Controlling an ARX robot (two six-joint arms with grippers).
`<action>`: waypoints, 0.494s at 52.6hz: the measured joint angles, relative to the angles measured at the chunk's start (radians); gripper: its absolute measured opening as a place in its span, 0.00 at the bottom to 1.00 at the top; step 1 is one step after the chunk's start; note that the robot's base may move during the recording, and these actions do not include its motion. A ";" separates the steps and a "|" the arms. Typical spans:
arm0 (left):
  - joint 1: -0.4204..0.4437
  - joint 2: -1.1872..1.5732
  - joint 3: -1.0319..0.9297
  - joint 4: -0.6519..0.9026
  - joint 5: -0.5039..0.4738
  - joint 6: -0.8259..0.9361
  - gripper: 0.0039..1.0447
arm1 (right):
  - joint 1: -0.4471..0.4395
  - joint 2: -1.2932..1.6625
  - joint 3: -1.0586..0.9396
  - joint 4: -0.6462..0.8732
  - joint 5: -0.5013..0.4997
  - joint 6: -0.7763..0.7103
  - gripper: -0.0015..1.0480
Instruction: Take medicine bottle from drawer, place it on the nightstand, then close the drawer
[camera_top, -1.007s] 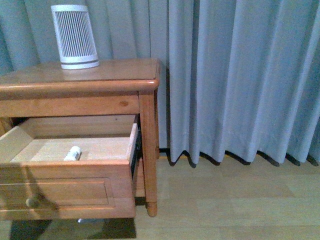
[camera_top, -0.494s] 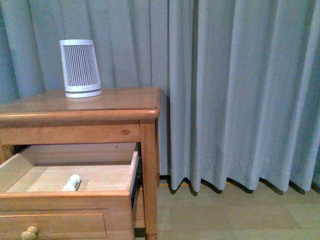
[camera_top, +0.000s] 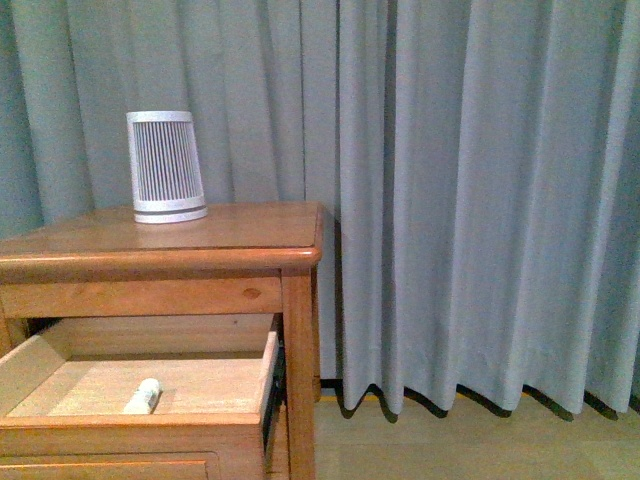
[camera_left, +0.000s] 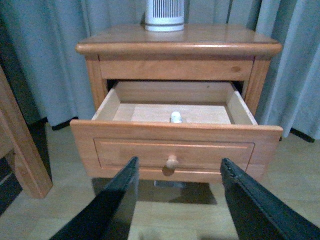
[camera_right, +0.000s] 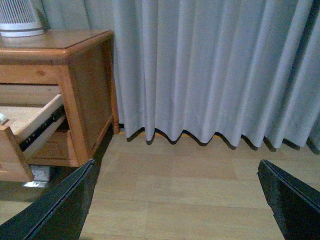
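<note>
Inside the pulled-out upper drawer (camera_top: 130, 425) of the honey-brown wooden nightstand (camera_top: 170, 235), I see the small white round-capped medicine bottle (camera_top: 143, 397) lying on its side on pale wood. Only my left wrist view shows the drawer's round wooden knob (camera_left: 172, 161), framed between the left gripper's (camera_left: 179, 162) spread, empty jaws. The right gripper (camera_right: 176, 167), likewise wide apart, faces the grey curtain (camera_right: 210, 70) beside the nightstand.

The small white medicine bottle (camera_top: 143, 396) lies on its side on the pale floor of the drawer (camera_top: 130, 424), near the front wall, its cap seemingly facing forward. The drawer stands pulled out of the honey-brown nightstand (camera_top: 200, 235).
</note>
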 joint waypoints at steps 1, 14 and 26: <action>0.001 0.000 -0.003 0.000 0.000 -0.002 0.47 | 0.000 0.000 0.000 0.000 0.000 0.000 0.93; 0.003 -0.005 -0.003 0.000 0.000 -0.013 0.06 | 0.000 0.000 0.000 0.000 -0.001 0.000 0.93; 0.003 -0.005 -0.003 0.000 0.000 -0.019 0.06 | 0.000 0.000 0.000 0.000 -0.001 0.000 0.93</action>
